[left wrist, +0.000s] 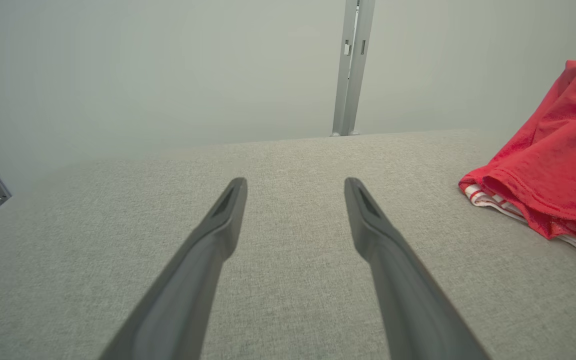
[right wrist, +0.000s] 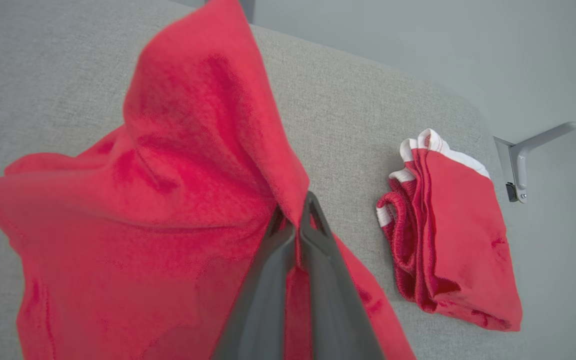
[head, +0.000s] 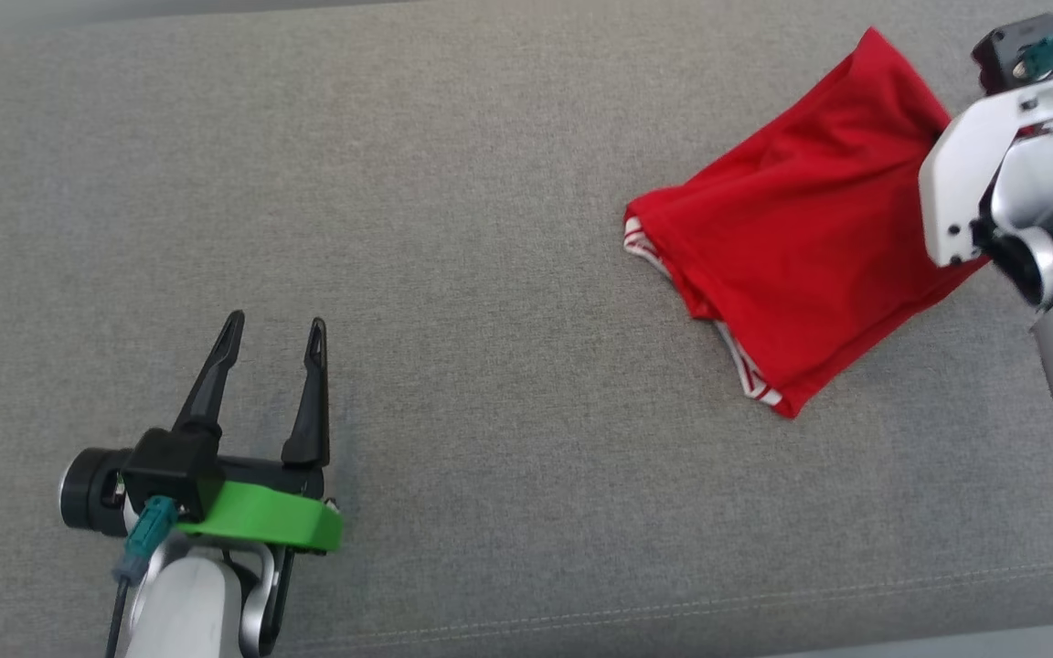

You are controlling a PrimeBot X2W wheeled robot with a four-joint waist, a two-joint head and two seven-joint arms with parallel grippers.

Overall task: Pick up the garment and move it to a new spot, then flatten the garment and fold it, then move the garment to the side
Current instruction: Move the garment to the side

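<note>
The garment [head: 792, 238] is red with white-striped trim and lies bunched on the right of the grey cushioned surface [head: 490, 228]. In the right wrist view my right gripper [right wrist: 295, 212] is shut on a fold of the garment [right wrist: 133, 210], and the cloth rises in a peak above the fingertips. In the head view my right arm [head: 974, 183] covers the garment's right edge and hides the fingers. My left gripper [head: 275, 324] moves open above the surface at the lower left, well apart from the cloth, with nothing between its fingers. The left wrist view has that gripper [left wrist: 295, 185] with the garment [left wrist: 563, 165] off to its right.
A second red piece with white trim [right wrist: 453, 240] lies folded near the surface's far right end. A metal bracket [right wrist: 518, 170] sits just past that end. A grey post [left wrist: 353, 65] stands against the pale wall behind. The surface's front seam [head: 673, 608] runs close to me.
</note>
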